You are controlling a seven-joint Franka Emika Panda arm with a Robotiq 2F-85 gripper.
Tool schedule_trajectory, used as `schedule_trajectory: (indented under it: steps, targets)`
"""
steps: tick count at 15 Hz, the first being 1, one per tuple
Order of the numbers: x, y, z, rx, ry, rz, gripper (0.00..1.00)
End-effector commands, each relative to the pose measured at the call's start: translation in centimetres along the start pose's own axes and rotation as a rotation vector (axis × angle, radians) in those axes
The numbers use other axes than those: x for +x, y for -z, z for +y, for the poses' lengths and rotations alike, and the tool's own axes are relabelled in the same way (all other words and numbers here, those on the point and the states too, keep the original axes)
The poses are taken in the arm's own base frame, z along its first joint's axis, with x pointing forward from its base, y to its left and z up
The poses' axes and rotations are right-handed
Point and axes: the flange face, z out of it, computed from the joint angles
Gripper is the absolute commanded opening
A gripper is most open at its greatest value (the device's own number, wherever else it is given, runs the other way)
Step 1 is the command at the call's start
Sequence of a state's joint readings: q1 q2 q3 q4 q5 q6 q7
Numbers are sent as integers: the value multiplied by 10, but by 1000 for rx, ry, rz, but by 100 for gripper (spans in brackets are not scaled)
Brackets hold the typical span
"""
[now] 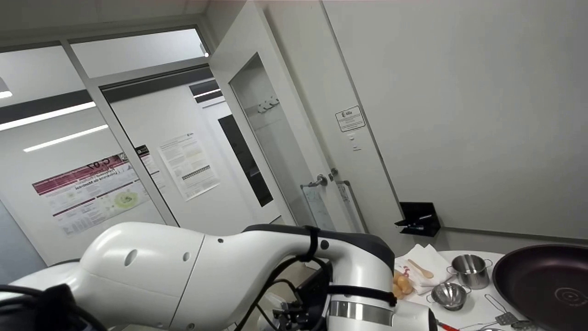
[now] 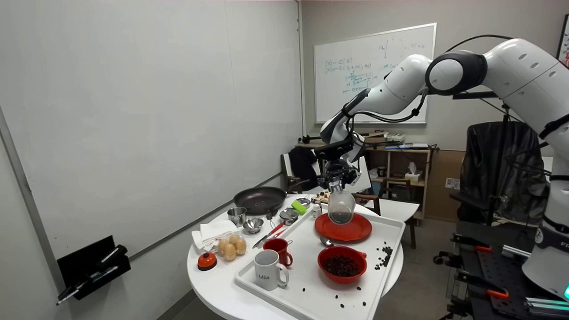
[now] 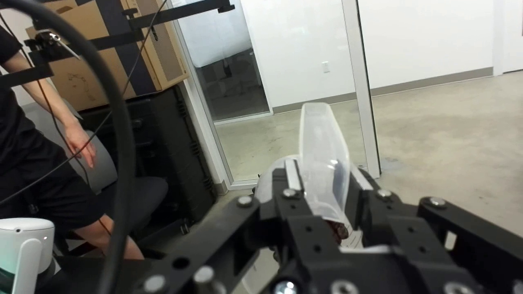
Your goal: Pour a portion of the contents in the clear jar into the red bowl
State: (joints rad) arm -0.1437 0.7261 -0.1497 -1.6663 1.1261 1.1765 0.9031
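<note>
The clear jar [image 2: 341, 208] hangs in the air from my gripper [image 2: 336, 183], in front of the red plate in this exterior view. It looks tilted, with its round end toward the camera; I cannot tell how much it holds. In the wrist view my gripper [image 3: 322, 179] has its fingers around the jar's translucent handle [image 3: 322, 143]. A few dark red beans [image 3: 338, 232] show below the handle. The red bowl [image 2: 342, 279] stands upright on the white tray [image 2: 271, 303] and holds many dark beans. The jar is apart from it. My arm blocks this area in an exterior view.
A red plate [image 2: 324, 231], a spoon [image 2: 326, 241], a red mug [image 2: 277, 249] and a white mug [image 2: 266, 270] are on the tray. Loose beans [image 2: 386, 257] lie near its right edge. A dark pan [image 2: 260, 200] and steel bowls [image 2: 253, 225] stand on the table behind.
</note>
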Motion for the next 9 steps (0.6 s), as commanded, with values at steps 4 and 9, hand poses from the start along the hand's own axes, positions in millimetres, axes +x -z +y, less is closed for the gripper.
schedule_trajectory:
  steps: [4, 9]
  targets:
    - [-15, -7, 26, -29, 68, 47, 9]
    - [-16, -13, 28, -35, 107, 23, 9]
